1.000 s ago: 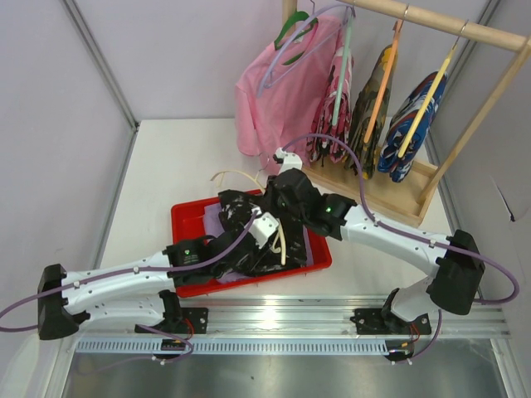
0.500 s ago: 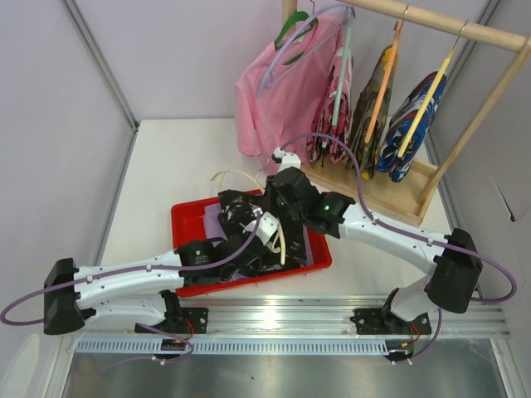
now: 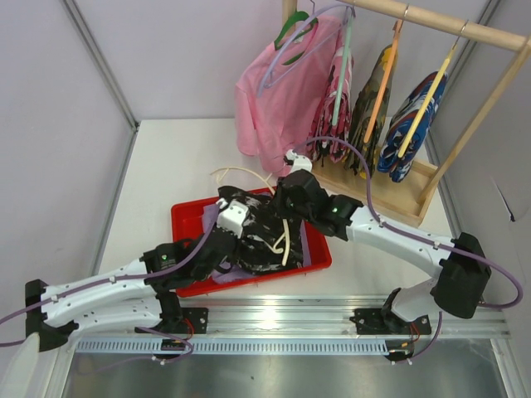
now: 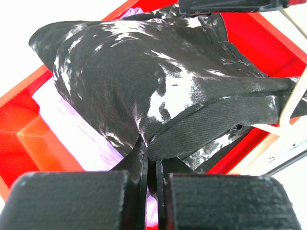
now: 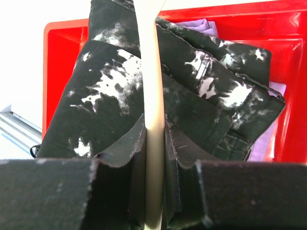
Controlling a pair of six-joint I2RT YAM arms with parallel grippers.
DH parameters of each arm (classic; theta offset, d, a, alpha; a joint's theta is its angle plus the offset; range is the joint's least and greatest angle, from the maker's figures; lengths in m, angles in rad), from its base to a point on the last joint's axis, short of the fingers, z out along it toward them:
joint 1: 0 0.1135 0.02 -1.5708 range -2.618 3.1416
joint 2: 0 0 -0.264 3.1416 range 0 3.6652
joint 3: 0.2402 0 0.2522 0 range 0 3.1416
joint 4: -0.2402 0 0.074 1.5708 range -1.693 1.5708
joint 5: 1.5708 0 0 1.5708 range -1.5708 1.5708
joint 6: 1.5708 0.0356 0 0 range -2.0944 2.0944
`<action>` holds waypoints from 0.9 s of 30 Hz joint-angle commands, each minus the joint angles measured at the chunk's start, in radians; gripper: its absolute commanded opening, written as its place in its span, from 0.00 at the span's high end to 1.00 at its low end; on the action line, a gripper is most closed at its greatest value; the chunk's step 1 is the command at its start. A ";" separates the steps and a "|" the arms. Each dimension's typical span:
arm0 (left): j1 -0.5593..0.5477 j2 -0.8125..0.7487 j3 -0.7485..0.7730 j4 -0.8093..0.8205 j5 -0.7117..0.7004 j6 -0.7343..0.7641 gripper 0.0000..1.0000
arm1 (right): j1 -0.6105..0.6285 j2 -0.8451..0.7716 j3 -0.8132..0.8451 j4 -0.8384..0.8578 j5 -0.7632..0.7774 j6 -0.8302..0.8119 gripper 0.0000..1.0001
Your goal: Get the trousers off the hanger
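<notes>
The black, white-blotched trousers (image 3: 267, 240) lie bunched in the red tray (image 3: 187, 214), on top of the pale lavender trousers (image 4: 79, 136). The cream hanger (image 3: 284, 239) lies over the black pair, and one of its arms (image 3: 236, 172) sticks out over the table. My left gripper (image 4: 151, 152) is shut on a fold of the black trousers (image 4: 144, 72) at their near-left side. My right gripper (image 5: 155, 132) is shut on the hanger's cream bar (image 5: 153, 72), just above the black trousers (image 5: 103, 96). In the top view the left gripper (image 3: 246, 225) and the right gripper (image 3: 287, 212) are close together over the tray.
A wooden rack (image 3: 431, 25) stands at the back right with a pink shirt (image 3: 274, 99) and several patterned garments (image 3: 415, 124) on hangers. The rack's base (image 3: 390, 199) lies just beyond the right arm. The tray's red walls (image 5: 62, 33) enclose the cloth.
My left gripper has shut on the black trousers and drawn back to the left, stretching the cloth. My right gripper, holding the hanger, has shifted slightly right and away.
</notes>
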 commanded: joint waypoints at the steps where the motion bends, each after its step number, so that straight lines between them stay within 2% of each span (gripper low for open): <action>1: 0.017 -0.009 0.021 -0.011 -0.066 -0.026 1.00 | -0.013 -0.063 -0.018 0.025 0.062 -0.027 1.00; 7: 0.018 0.019 0.034 -0.007 -0.067 -0.052 1.00 | -0.039 -0.138 -0.059 0.014 0.119 -0.019 1.00; 17: 0.017 0.040 0.023 -0.036 -0.072 -0.147 1.00 | -0.072 -0.318 -0.104 0.200 0.249 -0.114 1.00; 21: 0.018 0.036 0.009 -0.013 -0.060 -0.141 1.00 | -0.077 -0.306 -0.078 0.272 0.185 -0.117 1.00; 27: 0.018 0.037 0.000 0.029 -0.037 -0.109 1.00 | -0.066 -0.168 0.079 0.172 0.082 -0.085 1.00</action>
